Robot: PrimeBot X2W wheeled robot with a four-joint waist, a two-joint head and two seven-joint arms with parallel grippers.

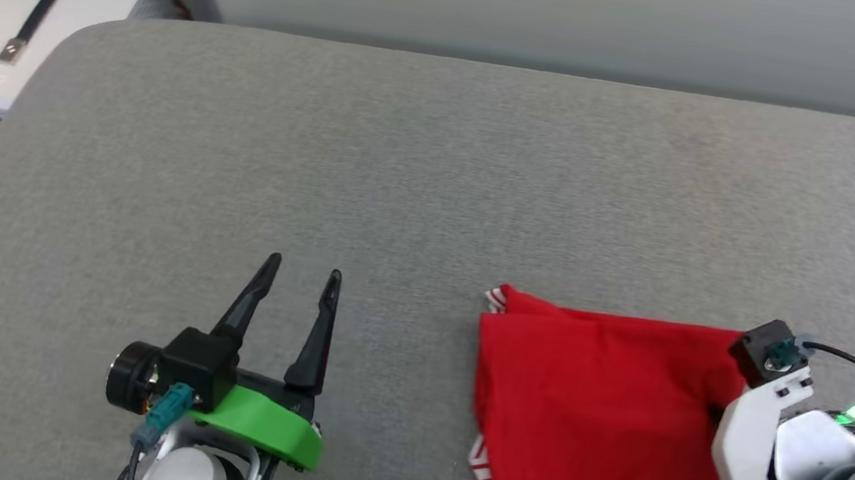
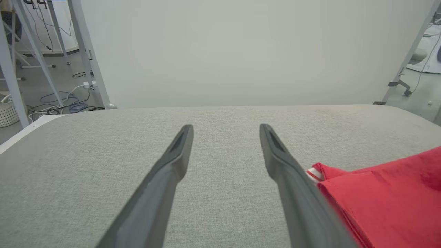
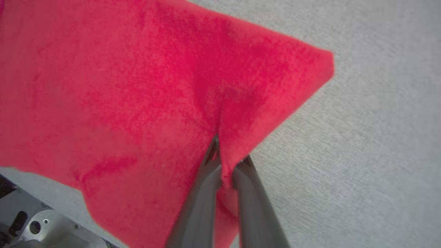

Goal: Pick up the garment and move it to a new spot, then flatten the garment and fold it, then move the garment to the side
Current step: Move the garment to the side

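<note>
- Fingers of your right gripper (image 3: 227, 162) are clamped tight on a raised pinch of the folded red cloth garment (image 1: 599, 413), near its far right corner.
- That garment lies at the near right of the grey fabric-covered surface (image 1: 404, 151), with its long axis running left to right and its red-white striped trim (image 1: 496, 300) at the left edge.
- Your left gripper (image 1: 303, 267) hovers with its fingers spread wide, left of the garment and apart from it.
- Farthest from you, a white case with a black strap handle (image 1: 95, 28) sits beyond the surface's far left corner.

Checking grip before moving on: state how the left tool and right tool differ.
The left tool stands open, nothing between its fingers; the right tool is shut on a fold of the garment. The left tool sits clear of the garment; the right tool is at its right edge. Both have dark fingers.
</note>
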